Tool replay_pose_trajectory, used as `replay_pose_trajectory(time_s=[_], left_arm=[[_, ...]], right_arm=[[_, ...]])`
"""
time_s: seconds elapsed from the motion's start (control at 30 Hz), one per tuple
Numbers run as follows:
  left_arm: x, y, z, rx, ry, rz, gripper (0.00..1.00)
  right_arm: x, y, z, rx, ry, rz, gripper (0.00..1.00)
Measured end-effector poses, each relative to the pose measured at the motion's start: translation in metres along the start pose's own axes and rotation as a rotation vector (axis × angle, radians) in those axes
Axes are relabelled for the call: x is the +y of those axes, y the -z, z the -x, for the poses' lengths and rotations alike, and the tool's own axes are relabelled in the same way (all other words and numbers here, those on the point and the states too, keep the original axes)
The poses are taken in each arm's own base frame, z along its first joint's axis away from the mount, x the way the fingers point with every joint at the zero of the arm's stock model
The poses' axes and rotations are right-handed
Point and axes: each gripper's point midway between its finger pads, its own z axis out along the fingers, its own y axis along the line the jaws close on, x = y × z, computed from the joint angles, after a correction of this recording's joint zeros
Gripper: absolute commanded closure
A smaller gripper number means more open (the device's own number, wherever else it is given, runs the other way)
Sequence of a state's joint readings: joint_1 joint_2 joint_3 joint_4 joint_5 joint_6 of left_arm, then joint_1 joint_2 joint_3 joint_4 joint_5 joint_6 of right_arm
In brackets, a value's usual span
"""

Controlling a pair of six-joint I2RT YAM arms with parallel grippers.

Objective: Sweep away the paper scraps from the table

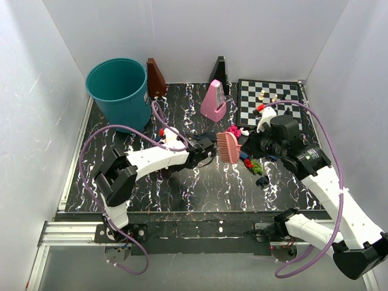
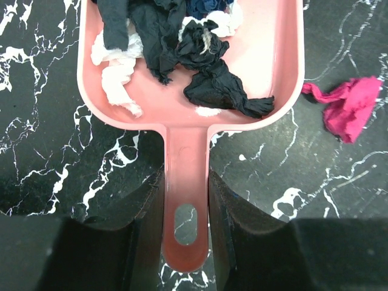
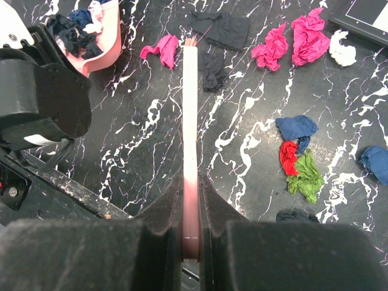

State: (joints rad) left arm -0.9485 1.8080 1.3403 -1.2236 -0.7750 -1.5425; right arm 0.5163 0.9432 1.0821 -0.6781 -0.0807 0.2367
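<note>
A: What did the wrist views show that the top view hid?
B: Dark and white paper scraps (image 2: 212,85) in the pink dustpan (image 2: 273,54) — the left jaws squeezed its handle. The right jaws pinched the brush (image 3: 190,109), with more scraps ahead on the counter (image 3: 254,200).

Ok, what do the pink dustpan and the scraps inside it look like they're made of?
The pink dustpan looks like moulded plastic: smooth, faintly glossy, one piece with a slotted handle. The scraps inside look like thin tissue-type paper, matte and sharply crumpled with ragged edges, though the dark ones could pass for cloth.
</note>
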Motion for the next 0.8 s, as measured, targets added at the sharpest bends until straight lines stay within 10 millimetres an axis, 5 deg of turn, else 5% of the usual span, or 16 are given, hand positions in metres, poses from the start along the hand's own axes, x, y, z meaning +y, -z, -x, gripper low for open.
replay_pose_trajectory(time_s=[0.43,0.8], left_arm=[[-0.020,0.044,0.040,0.002,-0.098,-0.092,1.00],[-0.055,0.104,0.119,-0.100,-0.131,-0.288,1.00]], right_arm=[[-0.005,0.005,0.004,-0.029,0.003,-0.032,0.99],[-0.009,0.006,0.005,-0.034,0.002,-0.057,0.99]])
